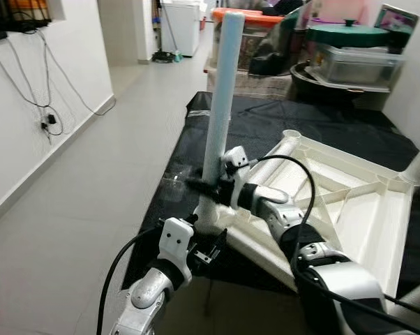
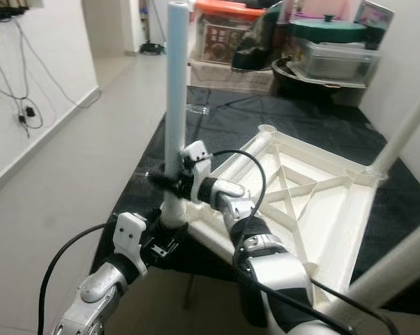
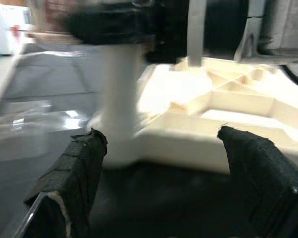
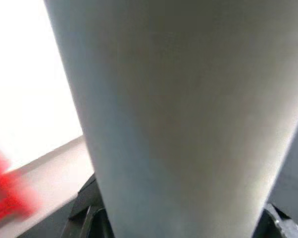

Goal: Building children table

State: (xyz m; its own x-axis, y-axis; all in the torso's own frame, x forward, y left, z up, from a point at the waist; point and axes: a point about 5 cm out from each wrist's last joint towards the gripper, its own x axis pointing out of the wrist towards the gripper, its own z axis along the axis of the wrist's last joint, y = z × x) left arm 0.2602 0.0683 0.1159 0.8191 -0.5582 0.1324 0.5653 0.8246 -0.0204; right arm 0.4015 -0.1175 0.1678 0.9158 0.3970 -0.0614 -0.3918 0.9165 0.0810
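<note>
Children's table (image 1: 349, 209), white plastic, lies upside down on a black-covered tabletop (image 1: 280, 125). Pale blue leg (image 1: 220, 98) stands upright in the corner socket (image 1: 204, 213) at 7 o'clock of the frame. Right tool (image 1: 211, 187) is clenched around the leg low down. Left tool (image 1: 208, 252) hangs released just below that corner. Judgement: keep the leg plumb and press straight down; brace the corner from beneath. Left wrist view shows both spread pads (image 3: 72, 173) flanking the socket base; right wrist view gives the leg surface close up.

Left wrist view blurred; table leg (image 1: 220, 98) top cut off.
</note>
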